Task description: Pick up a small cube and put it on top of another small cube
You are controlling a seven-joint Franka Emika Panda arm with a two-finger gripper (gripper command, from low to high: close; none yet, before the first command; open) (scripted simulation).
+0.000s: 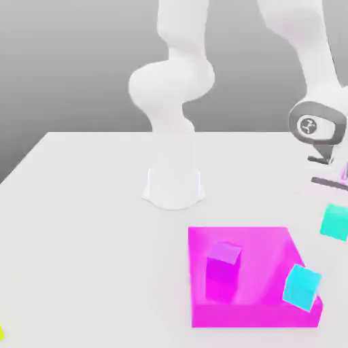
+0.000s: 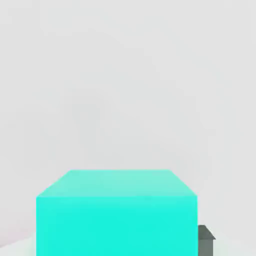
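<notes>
The task is judged to be at its first half: the small cube is gripped by the claw, whose jaws are shut on it, and it is seen filling the near part of the hand view with a dark fingertip at one side. In the exterior view the turquoise cube is seen at 3 o'clock of the frame, just below the wrist; whether it is clear of the white bench cannot be told. The grasp is counted as done; the carry and the placing on a second cube are left.

At 5 o'clock in the exterior view a flat magenta slab is seen, with a magenta-purple cube standing on it and a bluer cyan cube tilted at its 4 o'clock corner. Which of these is meant as the base cannot be told.

The arm is seen coming down from 1 o'clock, its wrist bent so that the claw points down at the bench, well apart from the white base at the centre
</notes>
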